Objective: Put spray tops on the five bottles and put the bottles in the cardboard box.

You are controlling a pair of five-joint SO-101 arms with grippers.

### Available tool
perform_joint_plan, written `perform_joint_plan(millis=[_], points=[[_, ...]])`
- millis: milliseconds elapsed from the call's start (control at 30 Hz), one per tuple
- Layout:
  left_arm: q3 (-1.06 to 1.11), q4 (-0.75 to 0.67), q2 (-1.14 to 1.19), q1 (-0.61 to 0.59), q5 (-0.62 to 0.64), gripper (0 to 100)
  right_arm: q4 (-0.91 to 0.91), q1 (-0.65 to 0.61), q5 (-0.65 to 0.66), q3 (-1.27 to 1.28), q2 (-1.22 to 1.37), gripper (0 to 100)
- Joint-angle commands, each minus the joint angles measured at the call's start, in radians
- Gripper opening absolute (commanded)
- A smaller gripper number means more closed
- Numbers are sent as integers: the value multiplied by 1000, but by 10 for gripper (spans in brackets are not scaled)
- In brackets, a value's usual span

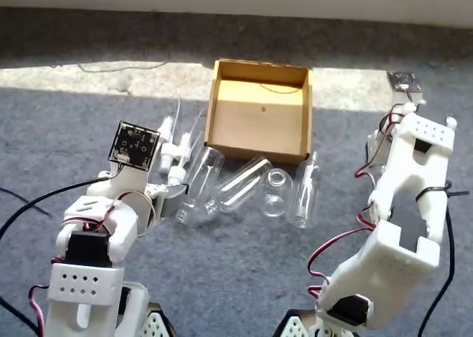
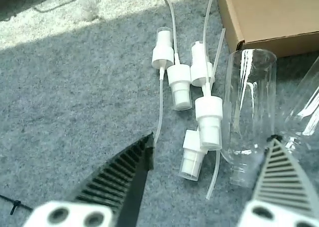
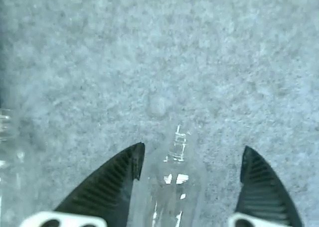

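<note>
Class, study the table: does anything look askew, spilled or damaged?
Nothing looks spilled or damaged. Several clear bottles lie on their sides at differing angles before the cardboard box, and the spray tops sit in a jumbled heap.

One box (image 1: pixel 259 123) at twelve o'clock. Four clear bottles (image 1: pixel 307 189) can be counted in a row at its six o'clock, three lying and one standing. Five white spray tops (image 2: pixel 208 120) lie clustered at the bottles' nine o'clock. Two arms (image 1: pixel 96 233).

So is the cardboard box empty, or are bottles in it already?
Empty. The cardboard box shows just its bare floor; the bottles are on the carpet outside it.
</note>
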Motion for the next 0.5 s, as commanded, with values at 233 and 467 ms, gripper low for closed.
perform_joint_plan(millis=[233, 467], points=[[-4, -3, -12, -13, 6, 319, 131, 12, -12, -50, -5, 342], [-4, -3, -12, -13, 6, 319, 42, 10, 26, 73, -8, 342]])
